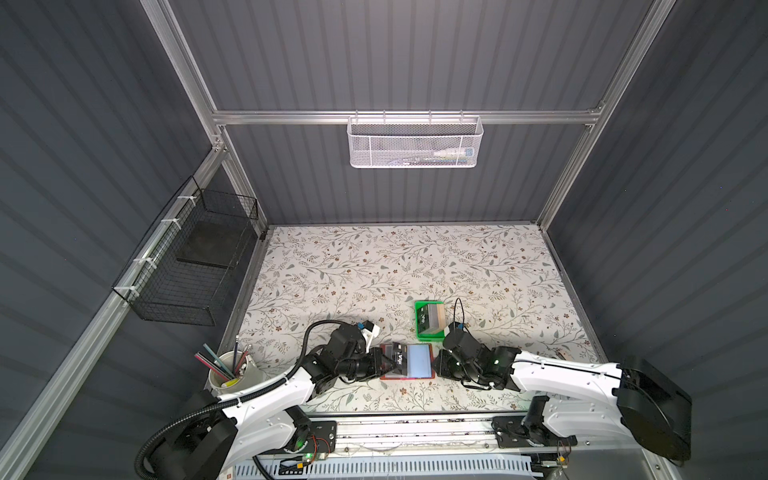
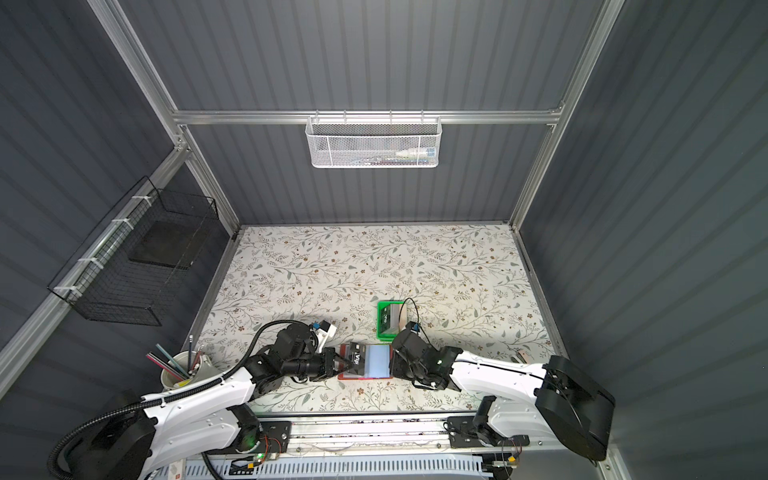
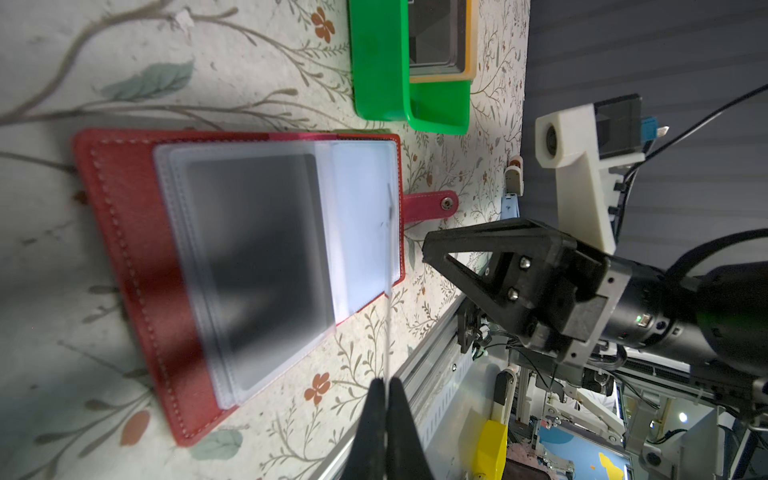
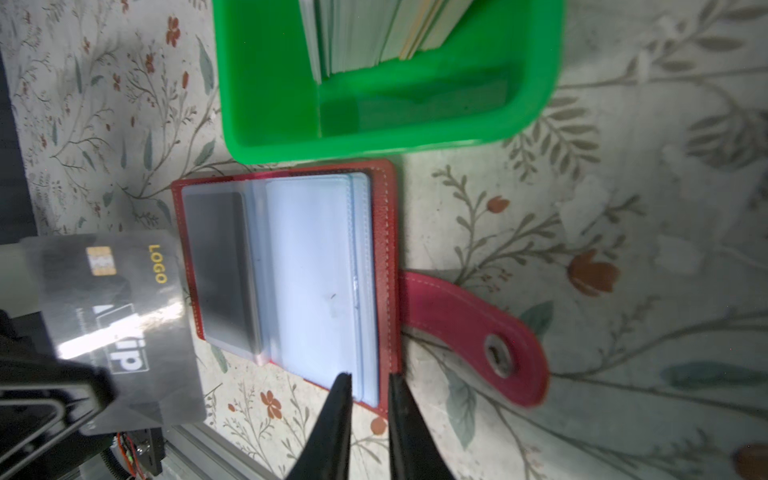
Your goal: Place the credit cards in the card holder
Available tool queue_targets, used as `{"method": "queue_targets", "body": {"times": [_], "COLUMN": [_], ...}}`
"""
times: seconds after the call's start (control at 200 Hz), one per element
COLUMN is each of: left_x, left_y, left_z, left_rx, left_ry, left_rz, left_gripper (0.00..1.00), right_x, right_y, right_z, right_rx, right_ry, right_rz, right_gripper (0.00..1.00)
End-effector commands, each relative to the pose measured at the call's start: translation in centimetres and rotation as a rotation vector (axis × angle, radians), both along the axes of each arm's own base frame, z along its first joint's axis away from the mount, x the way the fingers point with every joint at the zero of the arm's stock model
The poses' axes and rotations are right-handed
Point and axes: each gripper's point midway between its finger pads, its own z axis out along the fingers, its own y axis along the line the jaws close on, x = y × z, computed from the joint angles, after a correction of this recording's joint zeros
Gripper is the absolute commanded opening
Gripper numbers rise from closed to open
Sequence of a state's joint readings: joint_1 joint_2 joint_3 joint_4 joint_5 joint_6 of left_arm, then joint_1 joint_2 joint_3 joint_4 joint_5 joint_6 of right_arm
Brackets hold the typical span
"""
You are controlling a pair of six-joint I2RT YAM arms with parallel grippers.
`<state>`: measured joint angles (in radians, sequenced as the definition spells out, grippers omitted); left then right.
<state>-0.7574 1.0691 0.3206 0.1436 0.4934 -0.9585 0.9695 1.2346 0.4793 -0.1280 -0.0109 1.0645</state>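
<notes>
While the red card holder (image 1: pixel 417 360) lies open and flat on the floral desk (image 1: pixel 374 270), close to the near edge and about midway across, the left claw (image 1: pixel 388 362) comes in from the left with its jaws pressed together on a black Vip card (image 1: pixel 398 360). Both top views show that card over the holder's left half; I cannot tell whether it touches the clear sleeves (image 4: pixel 307 266). The right claw (image 4: pixel 369 378) sits at the holder's right edge, its jaws a narrow gap apart with the sleeves' edge showing between them, and whether they touch it is unclear. The snap tab (image 4: pixel 469 332) lies flat on the desk off the holder's right side. A green tray (image 1: pixel 420 328) stands just beyond the holder's far edge, with a stack of cards (image 1: pixel 432 318) on edge inside it. A cup of pencils (image 1: pixel 232 372) stands at the near left.
</notes>
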Motion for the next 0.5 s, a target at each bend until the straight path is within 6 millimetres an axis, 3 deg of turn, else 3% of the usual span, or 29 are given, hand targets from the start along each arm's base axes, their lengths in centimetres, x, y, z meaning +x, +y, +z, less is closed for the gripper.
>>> {"method": "queue_targets", "body": {"times": [0.0, 0.495], "left_x": [0.7, 1.4], "left_y": [-0.2, -0.5], "left_z": [0.7, -0.2], "left_rx": [0.014, 0.029], "left_ry": [-0.044, -0.066], "left_rz": [-0.015, -0.016], "left_gripper": [0.01, 0.02], "right_x": [0.1, -0.1], "right_y": [-0.1, 0.4], "right_z": [-0.3, -1.7], "right_rx": [-0.043, -0.061], "right_ry": [-0.007, 0.002], "right_rz": [0.009, 0.029], "right_gripper": [0.19, 0.14]}}
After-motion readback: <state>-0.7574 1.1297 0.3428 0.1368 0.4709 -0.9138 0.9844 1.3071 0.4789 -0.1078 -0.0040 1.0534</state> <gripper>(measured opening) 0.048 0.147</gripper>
